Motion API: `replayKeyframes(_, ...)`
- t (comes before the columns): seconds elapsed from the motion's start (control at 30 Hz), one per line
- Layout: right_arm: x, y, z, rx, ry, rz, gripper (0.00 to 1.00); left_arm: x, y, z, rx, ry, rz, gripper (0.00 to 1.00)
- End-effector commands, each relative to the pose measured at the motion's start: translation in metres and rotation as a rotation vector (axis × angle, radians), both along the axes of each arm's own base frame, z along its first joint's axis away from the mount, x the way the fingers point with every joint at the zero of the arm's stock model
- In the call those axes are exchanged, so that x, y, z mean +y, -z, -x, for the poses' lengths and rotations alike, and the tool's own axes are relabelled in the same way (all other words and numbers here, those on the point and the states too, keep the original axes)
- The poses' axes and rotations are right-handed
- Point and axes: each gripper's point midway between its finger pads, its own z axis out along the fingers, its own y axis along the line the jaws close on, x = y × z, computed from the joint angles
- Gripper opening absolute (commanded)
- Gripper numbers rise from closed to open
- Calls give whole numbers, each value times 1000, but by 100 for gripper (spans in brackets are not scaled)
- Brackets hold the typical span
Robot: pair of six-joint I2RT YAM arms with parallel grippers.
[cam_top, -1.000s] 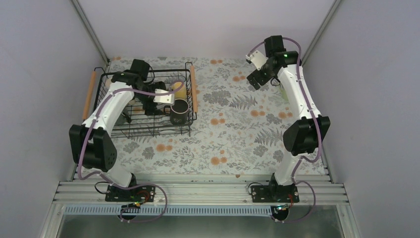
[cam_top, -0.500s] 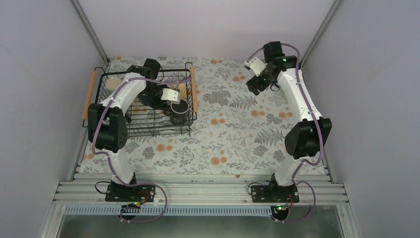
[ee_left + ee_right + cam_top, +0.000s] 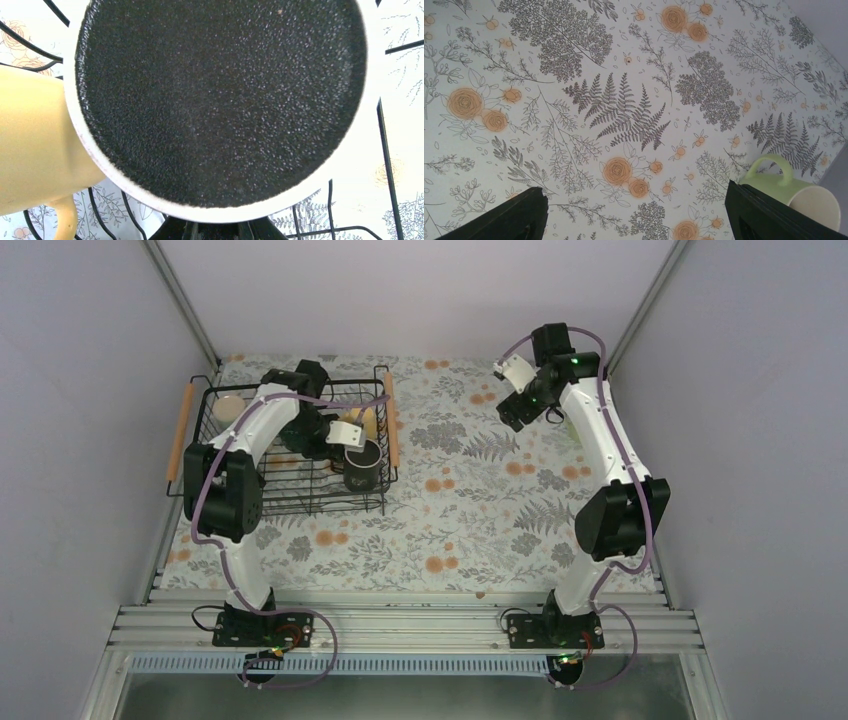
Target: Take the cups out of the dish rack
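Note:
The black wire dish rack (image 3: 290, 502) stands at the far left of the table. A black cup (image 3: 362, 466) with a white rim stands in its right near corner, and its speckled inside (image 3: 220, 95) fills the left wrist view. My left gripper (image 3: 346, 439) reaches down to the cup, and its fingers (image 3: 217, 231) stand close together on the handle. A yellow cup (image 3: 366, 420) (image 3: 30, 140) sits right beside the black one. A cream cup (image 3: 230, 407) lies in the rack's far left corner. My right gripper (image 3: 511, 406) (image 3: 635, 190) hangs open over the cloth, next to a pale green cup (image 3: 794, 192).
The rack's wooden handles (image 3: 180, 430) (image 3: 392, 420) run along its left and right sides. A floral tablecloth (image 3: 470, 510) covers the table. Grey walls close in on both sides, and the aluminium rail (image 3: 400, 625) holds the arm bases at the near edge.
My left arm came down to the black cup, and its fingers closed on the handle. The right gripper shifted slightly and stayed open.

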Motion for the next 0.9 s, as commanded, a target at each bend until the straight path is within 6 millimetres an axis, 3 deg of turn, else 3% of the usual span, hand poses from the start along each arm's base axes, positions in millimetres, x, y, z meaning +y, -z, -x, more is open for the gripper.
replayKeyframes(0.0,12,-24,0,-53,-25,-59,92,-9,-11,4,21,-1,33,3)
replayKeyframes(0.17,29,-46,6,-80,-88,-149,92,-6,-51,2,-17,-26,81,2)
replayKeyframes(0.37,49,-80,12,-113,-161,-265,93,14,-109,-7,-182,-70,78,2)
replayKeyframes(0.5,68,-104,14,-132,-229,-365,95,21,-166,-20,-330,-118,146,2)
replayKeyframes(0.7,107,-146,32,-141,-436,-585,96,-5,-248,-35,-479,-149,400,2)
replayKeyframes(0.87,123,-170,28,-194,-513,-637,97,-29,-306,-51,-623,-182,621,2)
